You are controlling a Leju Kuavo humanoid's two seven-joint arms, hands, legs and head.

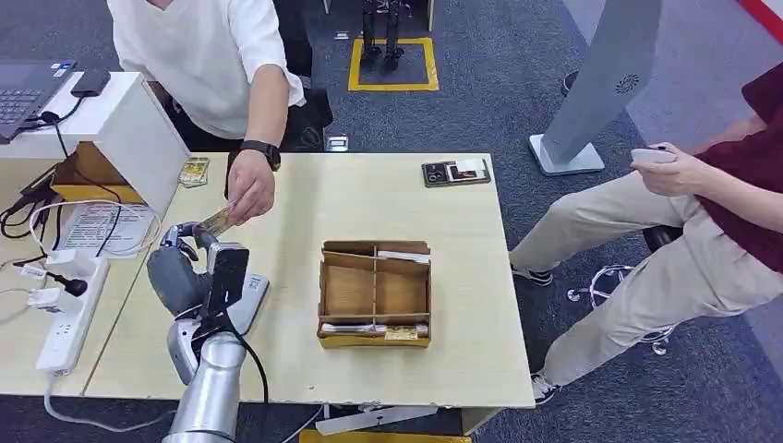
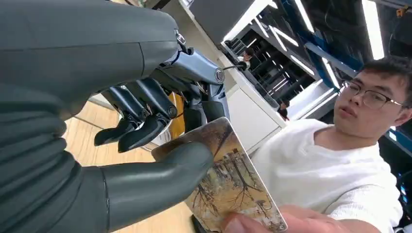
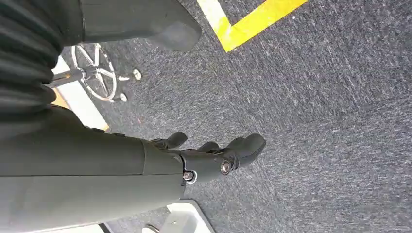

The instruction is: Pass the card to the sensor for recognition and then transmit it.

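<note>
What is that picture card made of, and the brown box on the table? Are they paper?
The card looks like stiff plastic with a glossy print of trees: it stays flat and thin-edged while the left hand and a person's hand both hold it. It might be coated cardboard instead. The box looks like plain brown cardboard, matte, with thin folded dividers.

a cardboard box [image 1: 375, 293] with compartments sits on the wooden table [image 1: 462, 341]. a laptop [image 1: 26, 92] rests on a white stand, a power strip [image 1: 65, 323] lies nearby.
</note>
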